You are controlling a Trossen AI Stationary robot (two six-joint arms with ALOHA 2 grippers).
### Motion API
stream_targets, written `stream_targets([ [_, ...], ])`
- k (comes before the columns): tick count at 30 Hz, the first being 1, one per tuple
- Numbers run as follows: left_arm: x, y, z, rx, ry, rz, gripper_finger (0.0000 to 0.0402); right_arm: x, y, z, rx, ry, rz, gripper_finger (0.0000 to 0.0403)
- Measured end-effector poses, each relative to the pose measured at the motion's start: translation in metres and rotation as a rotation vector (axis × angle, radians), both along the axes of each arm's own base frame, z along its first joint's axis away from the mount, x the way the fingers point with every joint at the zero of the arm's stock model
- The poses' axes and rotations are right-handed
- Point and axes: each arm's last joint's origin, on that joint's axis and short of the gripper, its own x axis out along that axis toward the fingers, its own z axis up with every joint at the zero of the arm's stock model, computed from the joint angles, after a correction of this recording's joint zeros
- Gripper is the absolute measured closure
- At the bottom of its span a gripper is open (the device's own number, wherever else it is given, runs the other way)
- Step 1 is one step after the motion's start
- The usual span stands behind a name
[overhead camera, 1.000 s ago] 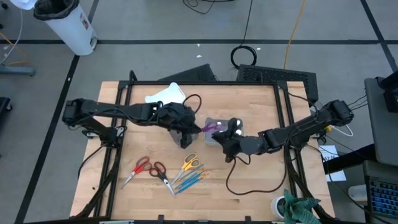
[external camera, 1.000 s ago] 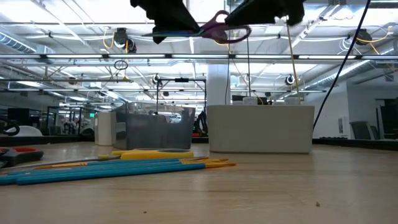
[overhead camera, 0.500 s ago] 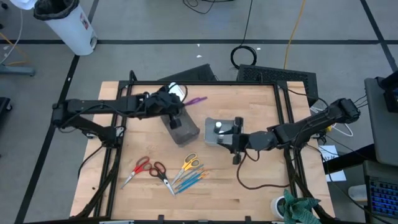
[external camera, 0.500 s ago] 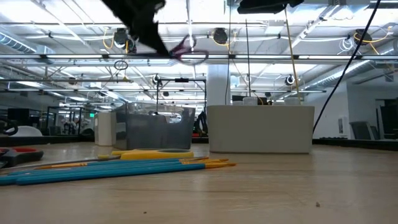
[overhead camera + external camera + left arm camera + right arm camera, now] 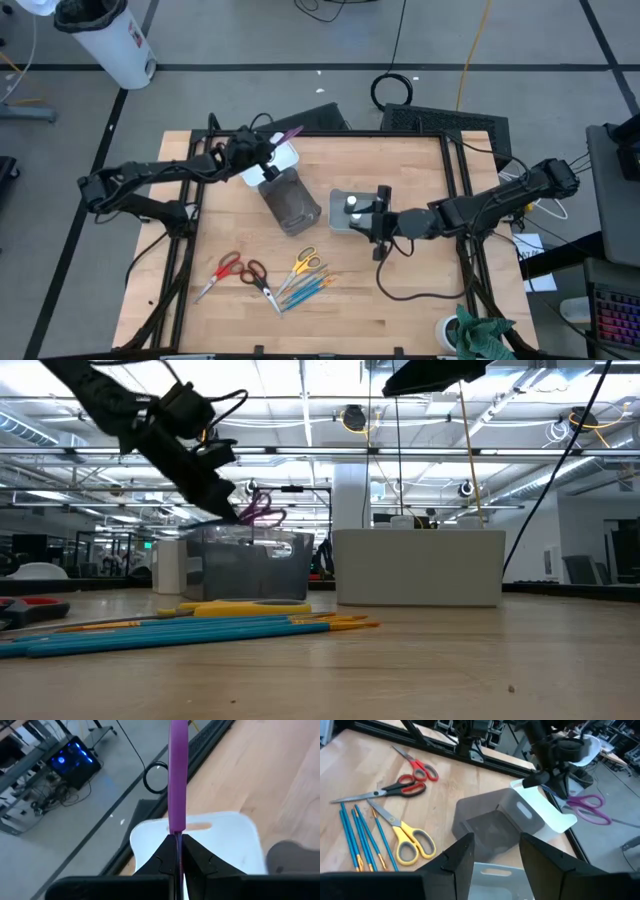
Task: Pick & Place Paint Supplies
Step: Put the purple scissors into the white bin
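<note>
My left gripper (image 5: 266, 150) (image 5: 177, 839) is shut on purple-handled scissors (image 5: 291, 134) (image 5: 589, 802) above a white bin (image 5: 284, 158) at the table's far left. My right gripper (image 5: 365, 213) (image 5: 495, 865) stands open with nothing between its fingers, over a small light bin (image 5: 338, 223) that holds white-capped bottles (image 5: 351, 201). Red scissors (image 5: 228, 268), dark-and-red scissors (image 5: 256, 276), yellow scissors (image 5: 304, 262) and several thin blue brushes (image 5: 306, 290) lie flat on the near part of the table. My left gripper pinches the purple scissors at the blade end (image 5: 177, 836) between its two fingers. The fingers slant down toward the table's far edge and lie along the scissors. The handle loops (image 5: 592, 804) stick out past the fingertips, lifted clear above the white bin.
A grey bin (image 5: 290, 203) lies between the white bin and the bottle bin. Bare wood shows at the table's far right and near right. A dark frame runs round the table's edges.
My left gripper has swung from the table's middle toward its far left and sunk, carrying the purple scissors to above the white bin. My right gripper, which was at the scissors' handles, has let go of them and stayed over the bottle bin.
</note>
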Motion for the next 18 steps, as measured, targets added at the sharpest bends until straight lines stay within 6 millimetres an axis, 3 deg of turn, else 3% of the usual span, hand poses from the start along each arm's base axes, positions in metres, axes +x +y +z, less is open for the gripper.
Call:
stream_targets([
  [8, -0.017, -0.001, -0.030, 0.098, 0.070, -0.046, 0.0392, 0.000, -0.011, -0.012, -0.012, 0.024, -0.037, 0.0257],
  [18, -0.023, 0.001, -0.036, 0.075, 0.094, -0.011, 0.0389, 0.000, -0.021, -0.021, 0.001, 0.032, -0.079, 0.0257],
])
